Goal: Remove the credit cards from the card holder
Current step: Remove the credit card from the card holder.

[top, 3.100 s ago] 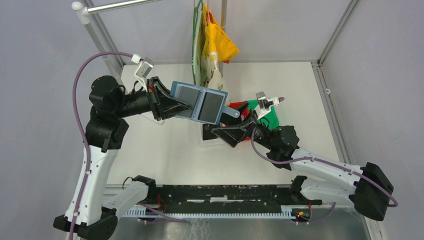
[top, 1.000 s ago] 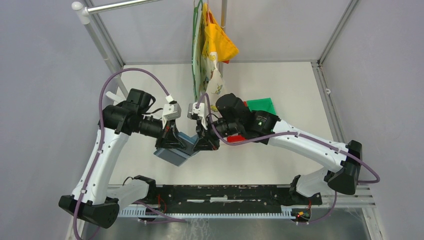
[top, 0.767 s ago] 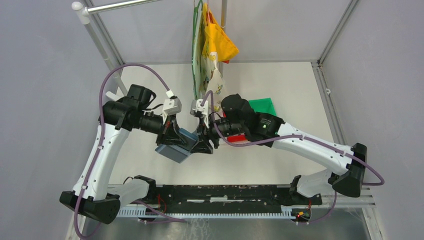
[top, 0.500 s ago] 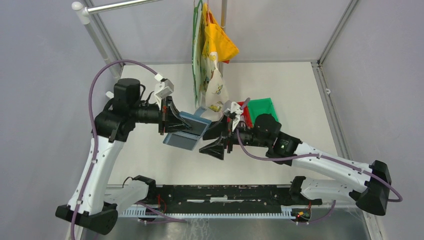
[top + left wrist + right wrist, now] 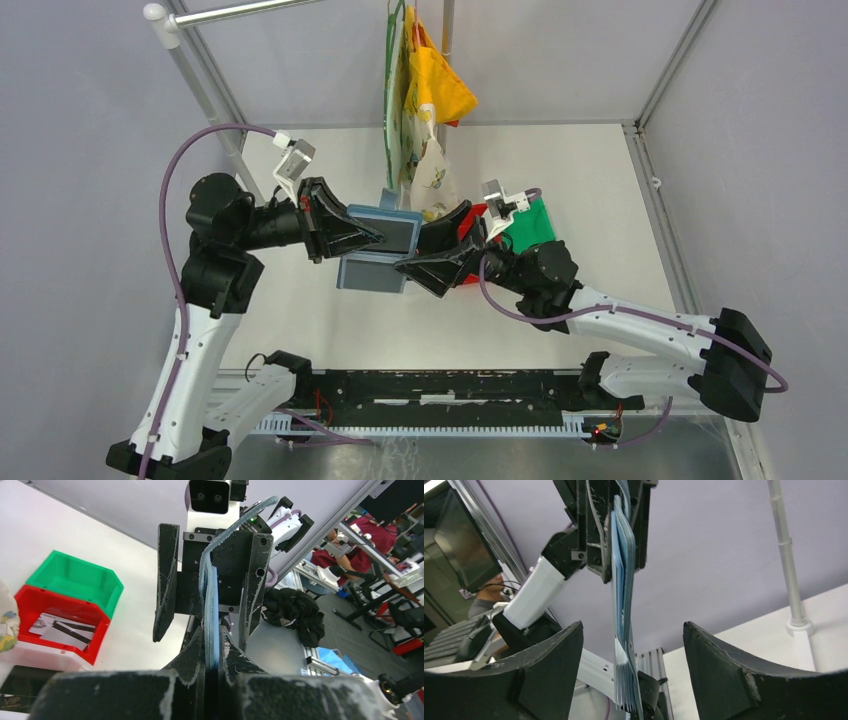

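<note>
**Top view and both wrist views.** The left gripper [image 5: 368, 240] is clamped on the card holder [image 5: 372, 272] and holds it aloft over the table [image 5: 560, 160], opened into two panels. The right gripper [image 5: 631, 630] has its jaws spread wide, one on each side of the card holder. The holder stands edge-on in that gap and touches neither jaw. Its long edge runs along the line of the fingers, so the free right arm is judged the one placed to close in. The card holder is teal-blue, soft and slightly bowed. A dark card [image 5: 399, 235] fills its upper panel. Pale cards [image 5: 62, 630] lie in the red bin [image 5: 97, 640] below.
</note>
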### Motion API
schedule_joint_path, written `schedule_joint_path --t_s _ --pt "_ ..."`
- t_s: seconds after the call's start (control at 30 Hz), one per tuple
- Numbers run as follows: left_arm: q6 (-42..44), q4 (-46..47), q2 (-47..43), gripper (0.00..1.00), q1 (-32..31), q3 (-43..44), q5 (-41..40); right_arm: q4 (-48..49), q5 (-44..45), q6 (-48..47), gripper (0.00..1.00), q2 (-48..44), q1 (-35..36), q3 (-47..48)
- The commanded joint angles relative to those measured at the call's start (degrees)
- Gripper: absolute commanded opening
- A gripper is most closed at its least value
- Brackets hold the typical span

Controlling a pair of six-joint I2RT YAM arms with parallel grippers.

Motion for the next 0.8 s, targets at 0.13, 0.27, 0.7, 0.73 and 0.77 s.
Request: schedule_joint_path --t_s 0.13,0.27,0.7,0.73,0.77 --pt "-6.76 5.74 -1.46 0.02 -0.12 -0.93 -0.26 11.04 -4.19 7.64 0.50 4.32 -0.14 3.57" --pt "-0.83 -0.37 -1.63 0.04 -0.14 0.02 -1.04 4.17 -6.51 6.50 0.09 2.99 -0.65 4.26" --pt "29.61 -27.48 2.63 0.47 -0.13 4.28 5.32 -49.15 -19.79 -18.60 0.00 3.01 -1.91 22.94" --pt "33.01 -29.02 2.80 0.45 -0.13 4.40 5.87 -52.90 -20.16 -19.92 0.00 3.92 -1.89 24.64" --pt "35.29 -30.88 3.07 0.43 -0.15 4.70 6.40 -55.96 -20.51 -21.49 0.00 4.62 -1.90 26.54"
